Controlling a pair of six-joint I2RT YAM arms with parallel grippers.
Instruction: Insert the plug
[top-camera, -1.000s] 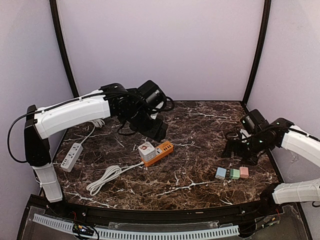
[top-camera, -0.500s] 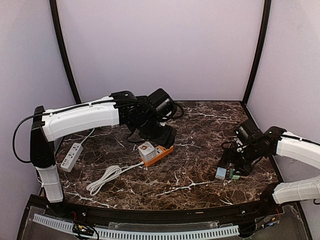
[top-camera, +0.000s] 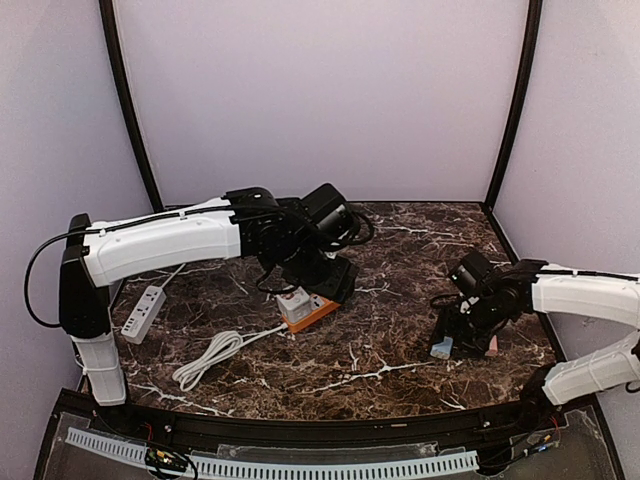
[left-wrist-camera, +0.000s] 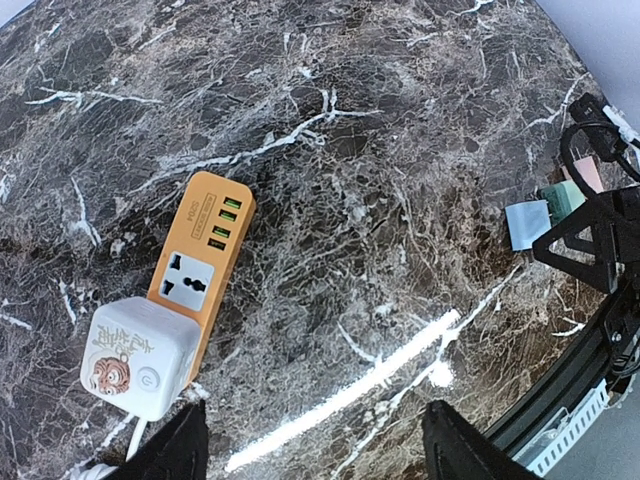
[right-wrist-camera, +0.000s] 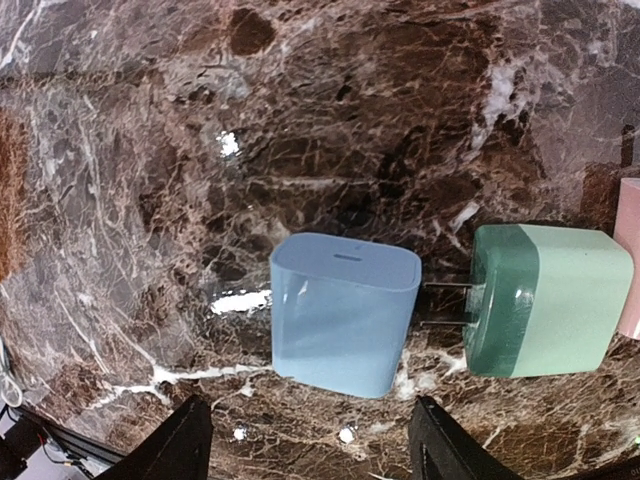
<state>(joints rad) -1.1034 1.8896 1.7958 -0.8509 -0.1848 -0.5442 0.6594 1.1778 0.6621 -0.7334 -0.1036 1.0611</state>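
Note:
An orange power strip (left-wrist-camera: 200, 262) lies on the marble table, with a white cube adapter (left-wrist-camera: 135, 355) plugged into its near end; it also shows in the top view (top-camera: 320, 309). My left gripper (left-wrist-camera: 315, 455) is open and empty, hovering just right of the strip, and it covers the strip's far end in the top view (top-camera: 330, 283). A blue plug (right-wrist-camera: 345, 312) stands upright on the table, with a green plug (right-wrist-camera: 545, 300) lying beside it, prongs toward it. My right gripper (right-wrist-camera: 320, 445) is open and empty, just above the blue plug (top-camera: 441, 347).
A pink plug (right-wrist-camera: 630, 260) lies beyond the green one. A white power strip (top-camera: 143, 313) lies at the table's left edge. A coiled white cable (top-camera: 210, 357) runs from the orange strip toward the front left. Black frame posts stand at the back corners.
My left arm has swung right and down over the orange strip. My right gripper has moved left and down over the plugs.

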